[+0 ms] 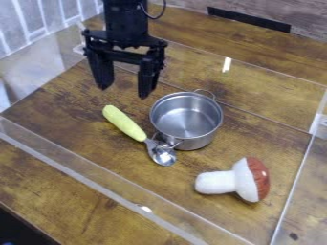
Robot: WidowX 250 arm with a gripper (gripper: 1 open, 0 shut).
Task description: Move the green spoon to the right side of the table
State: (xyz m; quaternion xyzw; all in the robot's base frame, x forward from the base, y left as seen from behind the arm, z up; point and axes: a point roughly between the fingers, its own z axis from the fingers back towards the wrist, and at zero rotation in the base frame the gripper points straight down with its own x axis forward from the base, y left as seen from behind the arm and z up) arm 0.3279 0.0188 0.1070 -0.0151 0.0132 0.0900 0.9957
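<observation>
Green spoon [133, 128] lies flat on the table [64, 115], a little left of frame centre. Handle runs toward the upper left, silver bowl toward the lower right. The bowl end sits right against the foot of the steel pot [186, 120]; whether metal actually touches metal you cannot tell from this view. The handle half is bare wood on both sides, so that is the part you can close on without fouling the pot.

Gripper [124, 84] hangs in the upper left of the frame, above and slightly behind the handle's far end, pointing down. Jaws stand wide apart, nothing between them, clear of the spoon. Judgement: this is the approach step, with the fingers spread to straddle the thick handle; the pick has not begun and the task is at its start.

Note the handle lies on a diagonal. You would want the finger line square across it before descending, otherwise one finger may land on the plastic and skid it into the pot.

Toy mushroom [236, 179] lies on its side at lower right, right where the spoon is meant to end up. Open wood shows above it toward the right wall. Low clear walls edge the table, so keep the carry high enough to clear pot and mushroom.
</observation>
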